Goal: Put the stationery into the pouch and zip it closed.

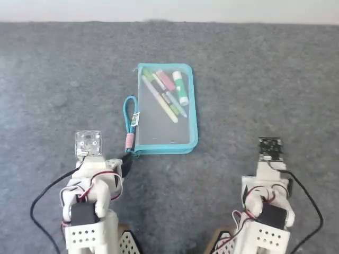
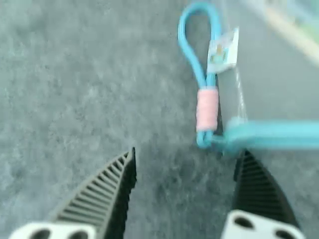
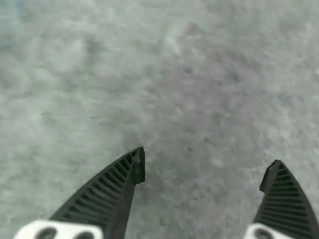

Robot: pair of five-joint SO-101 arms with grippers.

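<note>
Left wrist view shows the left gripper spread beside a corner of the pouch; I'd pinch the pink-collared loop squarely and pull straight along the edge.

The left arm sits folded back over its base, wrist angled downward. The left gripper has its ribbed fingers spread apart, tips about level. The right arm is folded alike. The right gripper is spread wider.

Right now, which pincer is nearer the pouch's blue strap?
Left. The left pincer sits just short of the strap; the right pincer is over bare carpet, farther off.
</note>
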